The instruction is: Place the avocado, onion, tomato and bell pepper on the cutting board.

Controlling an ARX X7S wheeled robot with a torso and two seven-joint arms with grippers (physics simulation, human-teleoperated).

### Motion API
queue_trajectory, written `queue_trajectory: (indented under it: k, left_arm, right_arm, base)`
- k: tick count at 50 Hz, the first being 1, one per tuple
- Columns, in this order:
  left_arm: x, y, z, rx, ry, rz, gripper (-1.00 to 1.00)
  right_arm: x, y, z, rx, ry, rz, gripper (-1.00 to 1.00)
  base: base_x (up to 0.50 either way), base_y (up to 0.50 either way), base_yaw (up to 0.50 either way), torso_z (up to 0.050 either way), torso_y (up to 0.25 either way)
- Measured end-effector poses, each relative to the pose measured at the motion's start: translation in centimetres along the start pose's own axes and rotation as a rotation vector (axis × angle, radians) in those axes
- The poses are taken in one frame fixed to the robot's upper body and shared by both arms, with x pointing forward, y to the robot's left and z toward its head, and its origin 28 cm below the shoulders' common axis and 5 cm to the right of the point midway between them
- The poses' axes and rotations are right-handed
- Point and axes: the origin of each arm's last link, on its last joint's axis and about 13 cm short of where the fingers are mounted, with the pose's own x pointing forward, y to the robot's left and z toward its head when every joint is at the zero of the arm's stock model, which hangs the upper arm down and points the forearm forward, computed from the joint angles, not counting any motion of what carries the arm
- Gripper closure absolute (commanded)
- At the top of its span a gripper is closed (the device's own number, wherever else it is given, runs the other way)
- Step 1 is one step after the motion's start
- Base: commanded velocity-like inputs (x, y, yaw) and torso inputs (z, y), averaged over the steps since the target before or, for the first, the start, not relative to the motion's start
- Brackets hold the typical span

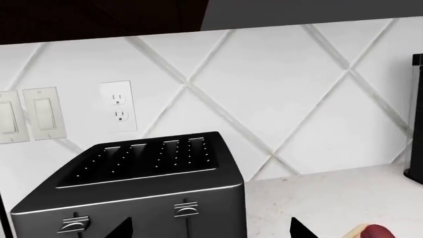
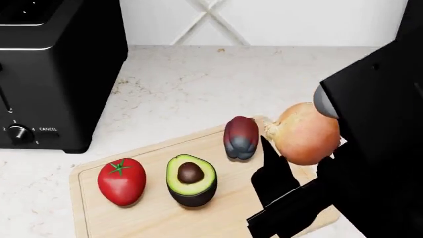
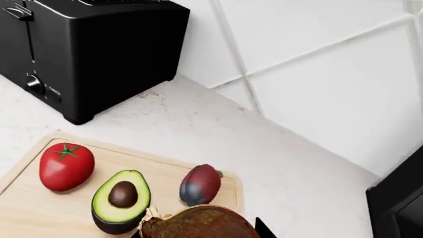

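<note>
Right tool (image 2: 300,163): clenched on the onion (image 2: 305,133), held above the right end of the cutting board (image 2: 148,215); contact between onion and board cannot be told from the head view.
Left tool (image 1: 208,230): only two dark fingertips show at the frame edge, well apart, nothing between them.
On the board: bell pepper (image 2: 240,137) at the far edge, just beside the onion; avocado (image 2: 191,179) mid-board, cut face up; tomato (image 2: 122,181) near the left end.
Desk (image 2: 218,84): pale marbled stone.
Toaster (image 2: 53,64): black, beyond the board's left end, against the tiled wall (image 1: 278,89).
</note>
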Motion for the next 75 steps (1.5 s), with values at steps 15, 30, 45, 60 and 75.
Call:
queue_trajectory:
  k: [15,30,45,60,75]
  left_arm:
    - [0.3,0.0,-0.1,0.000,0.008,0.000,-1.00]
    - [0.3,0.0,-0.2,0.000,0.011,0.000,-1.00]
    - [0.2,0.0,-0.3,0.000,0.011,0.002,-1.00]
    - [0.1,0.1,-0.3,0.000,0.011,0.005,-1.00]
    - [0.1,0.2,-0.5,0.000,0.014,0.007,-1.00]
  right_arm:
    - [1.9,-1.8,0.8,-0.025,0.131,0.092,1.00]
    - [3.3,-2.2,1.0,-0.069,0.219,0.162,1.00]
    - [4.9,-1.7,0.3,-0.087,0.263,0.198,1.00]
    - [6.8,-1.3,-0.6,-0.099,0.292,0.222,1.00]
    - [7.9,-1.0,-1.6,-0.105,0.326,0.235,1.00]
  base:
    - [0.00,0.00,0.00,0.000,0.000]
    - [0.00,0.00,0.00,0.000,0.001]
    - [0.00,0.00,0.00,0.000,0.000]
    - [0.00,0.00,0.00,0.000,0.000]
    - [0.00,0.00,0.00,0.000,0.000]
